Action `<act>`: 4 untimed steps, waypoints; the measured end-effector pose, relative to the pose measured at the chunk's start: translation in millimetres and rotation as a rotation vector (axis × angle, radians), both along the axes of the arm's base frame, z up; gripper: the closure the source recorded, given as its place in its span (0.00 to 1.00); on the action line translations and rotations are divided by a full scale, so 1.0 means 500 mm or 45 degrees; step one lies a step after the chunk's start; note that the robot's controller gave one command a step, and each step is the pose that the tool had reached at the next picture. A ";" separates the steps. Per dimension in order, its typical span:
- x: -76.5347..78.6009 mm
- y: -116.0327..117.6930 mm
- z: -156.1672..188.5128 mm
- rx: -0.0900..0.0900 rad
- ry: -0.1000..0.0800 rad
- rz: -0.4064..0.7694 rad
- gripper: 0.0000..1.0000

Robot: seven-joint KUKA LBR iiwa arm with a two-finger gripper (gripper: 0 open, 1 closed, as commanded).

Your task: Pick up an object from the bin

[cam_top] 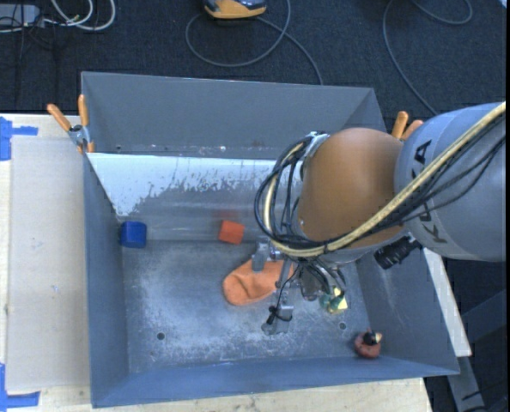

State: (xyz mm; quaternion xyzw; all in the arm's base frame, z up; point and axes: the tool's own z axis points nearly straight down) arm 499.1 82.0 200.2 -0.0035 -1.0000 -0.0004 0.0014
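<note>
Looking down into the grey metal bin (109, 333), I see the arm (461, 187) enter from the right, with a domed orange cover (349, 187) at its wrist and a loop of black cables (276, 200) hanging on the cover's left side. Cover and cables hide the upper part of the gripper (277, 316). Its dark tip hangs low near the bin floor, in the lower middle of the bin. I can't tell whether the hand is apart, together or clamped on anything. Nearest thing is a soft-looking orange lump (245, 287), rounded, lying on the floor near the bin's centre, just left of the gripper tip and slightly above it in the view. Its right end runs under the wrist hardware; touching or not, I can't tell. A small orange-red cube (230, 232) sits at the foot of the back wall, up from the lump and apart from it. A blue cube (133, 234) sits on the same line, close to the left wall, well apart from the gripper. A small dark red roundish thing (367, 344) lies near the front right corner. A green-and-yellow bit (333, 300) shows just right of the gripper, under the cover; loose thing or robot part, I can't tell.
</note>
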 end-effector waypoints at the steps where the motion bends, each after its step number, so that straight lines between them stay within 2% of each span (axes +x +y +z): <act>1: 0.000 0.000 0.000 0.000 0.000 0.000 0.00; 2: 0.074 -0.019 -0.045 0.002 -0.007 -0.085 0.00; 3: 0.132 -0.026 -0.152 0.000 -0.005 0.010 0.00; 4: 0.143 -0.068 -0.197 0.001 0.000 0.271 0.00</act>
